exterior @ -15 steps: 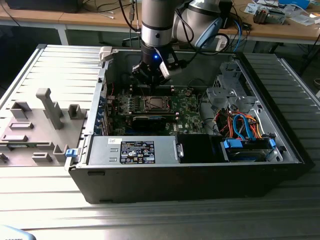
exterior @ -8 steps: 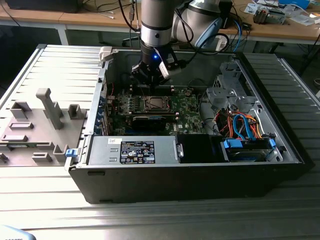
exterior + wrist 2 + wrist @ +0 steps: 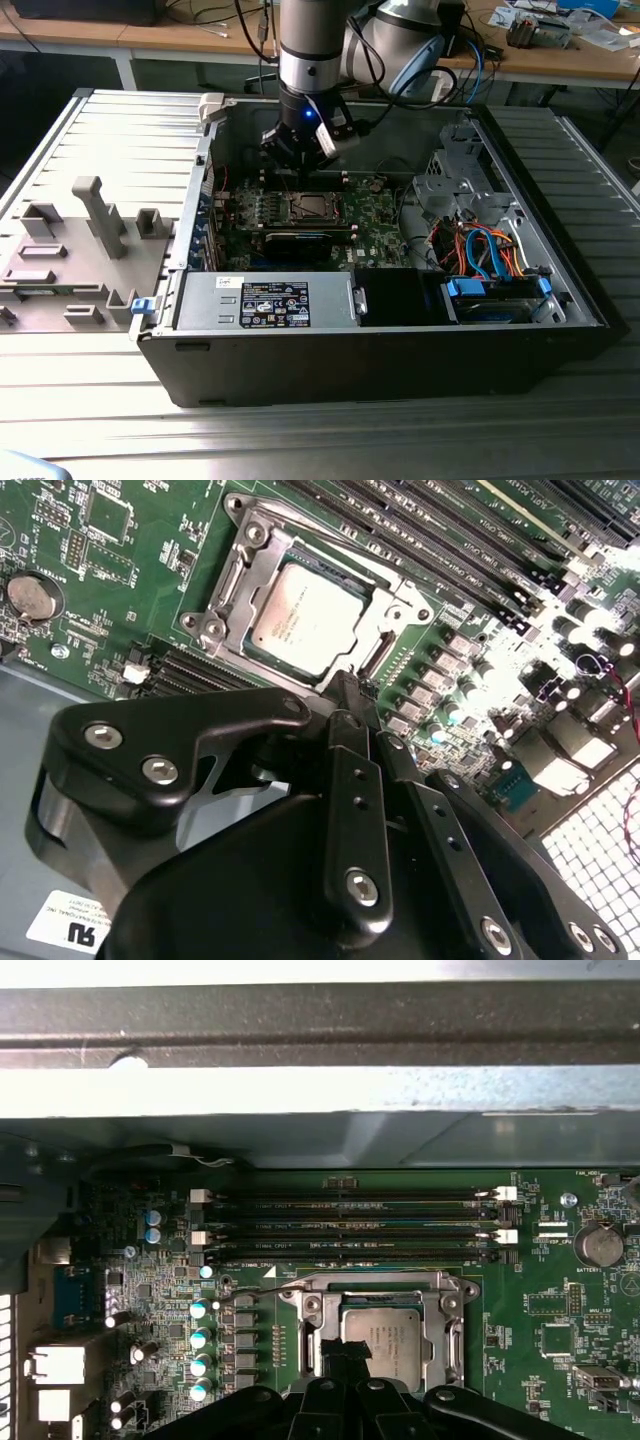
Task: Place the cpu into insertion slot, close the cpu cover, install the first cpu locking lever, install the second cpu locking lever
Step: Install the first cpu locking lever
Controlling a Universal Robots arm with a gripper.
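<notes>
Open PC case (image 3: 400, 340) lies on its side on the slatted metal tabletop (image 3: 120, 130), green motherboard (image 3: 375, 215) facing up inside it.

Arm reaches down into the case. Gripper (image 3: 300, 150) hangs over the board's far edge, just above the insertion slot (image 3: 313, 207). In both wrist views the two black fingers (image 3: 352, 740) run side by side with the tips meeting, so they read as closed together with nothing between them; the tips sit at the near edge of the slot.

The cpu (image 3: 305, 618) is seated in the insertion slot (image 3: 225, 590), its silvery top exposed and level with the frame; also seen in the first wrist view (image 3: 382, 1343), partly behind the fingertips (image 3: 345, 1360).

The cpu cover (image 3: 375, 1285) seems to lie as a metal frame around the chip, though whether it is fully down cannot be told. Memory slots (image 3: 350, 1225) run just beside the slot. Coin battery (image 3: 598, 1246) sits well apart, toward the board's edge.
</notes>
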